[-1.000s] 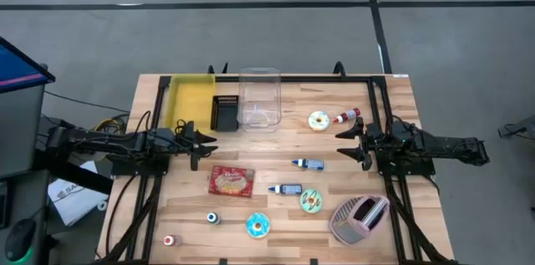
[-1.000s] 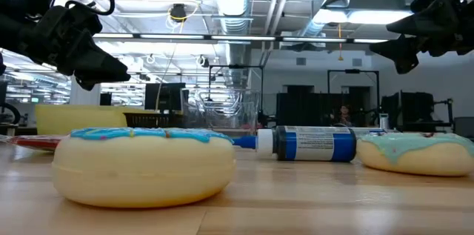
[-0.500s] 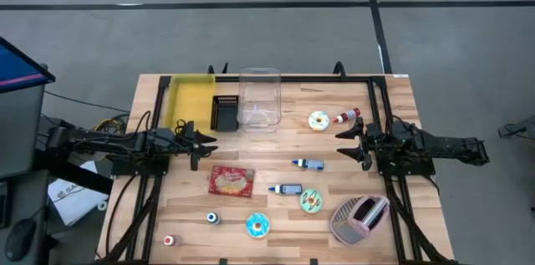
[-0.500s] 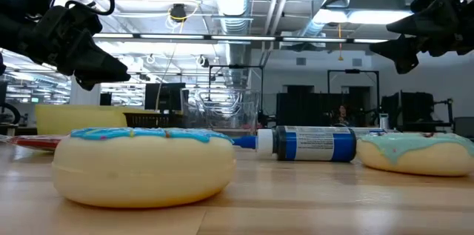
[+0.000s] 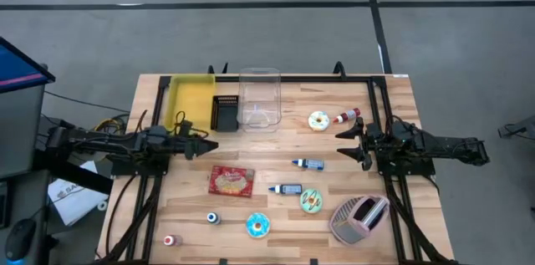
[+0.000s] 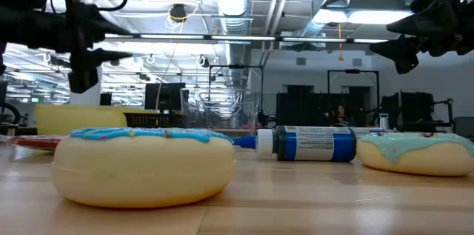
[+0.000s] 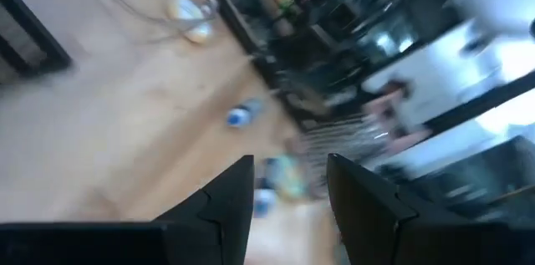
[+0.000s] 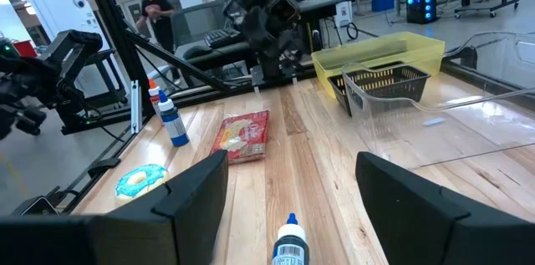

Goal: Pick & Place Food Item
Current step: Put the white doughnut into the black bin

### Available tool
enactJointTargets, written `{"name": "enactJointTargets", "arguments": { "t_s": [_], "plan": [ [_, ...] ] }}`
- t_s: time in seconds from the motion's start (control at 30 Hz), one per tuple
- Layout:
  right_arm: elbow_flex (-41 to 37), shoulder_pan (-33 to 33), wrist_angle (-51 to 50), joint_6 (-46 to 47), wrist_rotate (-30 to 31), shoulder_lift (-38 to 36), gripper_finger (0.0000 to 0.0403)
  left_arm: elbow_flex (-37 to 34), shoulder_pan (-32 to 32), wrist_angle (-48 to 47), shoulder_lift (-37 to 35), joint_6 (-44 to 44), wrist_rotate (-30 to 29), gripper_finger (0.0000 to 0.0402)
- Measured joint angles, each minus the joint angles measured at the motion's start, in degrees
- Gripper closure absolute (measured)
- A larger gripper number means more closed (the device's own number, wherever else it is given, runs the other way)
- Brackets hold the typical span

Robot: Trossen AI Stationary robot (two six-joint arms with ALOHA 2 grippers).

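Observation:
The food items lie on the wooden table: a red snack packet (image 5: pixel 231 180), a white donut (image 5: pixel 318 119), a green donut (image 5: pixel 311 201) and a blue-iced donut (image 5: pixel 257 226) near the front edge. My left gripper (image 5: pixel 207 145) hangs level above the table's left side, short of the packet, open with nothing between its fingers (image 7: pixel 242 190). At the right side my right gripper (image 5: pixel 344 142) also hangs level and open, pointing toward the middle, its fingers (image 8: pixel 196 186) wide apart and empty.
A yellow bin (image 5: pixel 191 102), a black basket (image 5: pixel 226 113) and a clear container (image 5: pixel 259 98) stand along the far edge. Small bottles (image 5: pixel 309 164) (image 5: pixel 287 188) (image 5: pixel 346 116) lie mid-table. A pink and grey toaster-like thing (image 5: pixel 359 217) sits front right.
My left gripper has rolled about its own pointing line, so its fingers now show edge-on from above instead of side by side. It stays over the same spot. My right arm has kept still and nothing on the table has moved.

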Motion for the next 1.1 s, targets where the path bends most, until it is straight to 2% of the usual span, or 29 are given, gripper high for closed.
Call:
{"name": "enactJointTargets", "arguments": {
  "t_s": [0.1, 0.17, 0.27, 0.33, 0.5, 0.7, 0.77, 0.93, 1.1],
  "plan": [
    [0.0, 0.0, 0.0, -0.3, 0.0, 0.0, 0.0147, 0.0, 0.0, 3.3, 0.0, -6.4, 0.0, 0.0254],
    [0.0, -0.2, 0.0, -4.6, 1.0, 0.0, 0.0147, 0.0, -0.3, 8.6, 0.0, -9.0, 0.0, 0.0254],
    [-0.1, -0.3, 0.7, -8.6, 3.5, 0.0, 0.0147, 0.0, -0.4, 19.5, 0.0, -8.8, 0.0, 0.0254],
    [-0.2, -0.3, 1.8, -6.7, 3.9, 0.0, 0.0147, 0.0, -0.4, 26.7, 0.0, -7.1, -0.6, 0.0254],
    [-0.4, -0.1, 5.6, 6.6, 4.1, 0.0, 0.0147, 0.0, -0.4, 38.5, 0.0, -0.5, -5.8, 0.0254],
    [-0.7, 0.3, 10.9, 47.0, 7.8, 0.0, 0.0147, 0.4, -0.4, 39.2, 0.6, 1.0, -6.3, 0.0254],
    [-0.7, 0.7, 10.4, 54.7, 8.6, 0.1, 0.0147, 1.4, -0.7, 39.2, 2.0, 1.0, -6.2, 0.0254],
    [-0.7, 4.8, 18.8, 59.8, 3.8, 3.0, 0.0147, 4.9, -3.2, 39.4, 8.1, -0.7, -1.1, 0.0254],
    [-0.7, 11.9, 38.2, 60.6, 4.1, 9.2, 0.0147, 10.2, -5.1, 39.3, 15.5, 1.1, 3.2, 0.0254]
  ]
}}
